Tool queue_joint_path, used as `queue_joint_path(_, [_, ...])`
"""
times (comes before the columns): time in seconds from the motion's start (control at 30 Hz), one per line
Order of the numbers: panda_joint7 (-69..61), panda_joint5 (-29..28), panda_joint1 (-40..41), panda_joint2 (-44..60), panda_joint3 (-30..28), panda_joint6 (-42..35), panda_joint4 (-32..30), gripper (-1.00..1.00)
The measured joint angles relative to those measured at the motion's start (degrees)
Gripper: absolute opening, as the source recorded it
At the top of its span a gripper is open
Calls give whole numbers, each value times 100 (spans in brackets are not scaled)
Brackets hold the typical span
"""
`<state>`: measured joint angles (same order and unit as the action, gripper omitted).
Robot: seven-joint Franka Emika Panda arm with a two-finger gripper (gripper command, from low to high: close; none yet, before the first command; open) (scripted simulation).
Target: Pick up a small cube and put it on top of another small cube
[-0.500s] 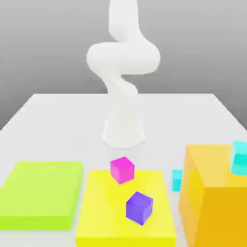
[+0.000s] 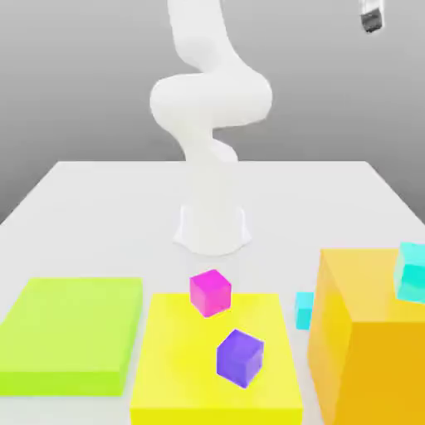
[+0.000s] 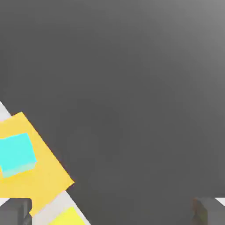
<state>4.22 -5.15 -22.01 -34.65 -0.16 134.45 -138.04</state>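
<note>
The pincer (image 3: 112,212) gapes wide, empty; best centre it over the cyan cube (image 2: 304,310) below, clearing the orange block (image 2: 378,365).

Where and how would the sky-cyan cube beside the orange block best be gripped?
Probably from above, pinching the sky-cyan cube by its near and far faces in the exterior view: the taller orange block seems to crowd its side toward the exterior view's right.
</note>
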Motion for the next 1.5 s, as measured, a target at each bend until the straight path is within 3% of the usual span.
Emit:
queue_joint_path(1.03, [-7657, -501, -2444, 2196, -928, 1668, -1723, 0])
queue_joint_path(1.2, [-8970, -268, -2465, 2703, -1367, 2428, -2341, 0])
queue_joint_path(1.33, [-9920, 245, -2531, 3236, -1551, 3112, -2909, 0])
queue_joint_path(1.5, [-10819, 1403, -2058, 4230, -799, 3930, -2802, 0])
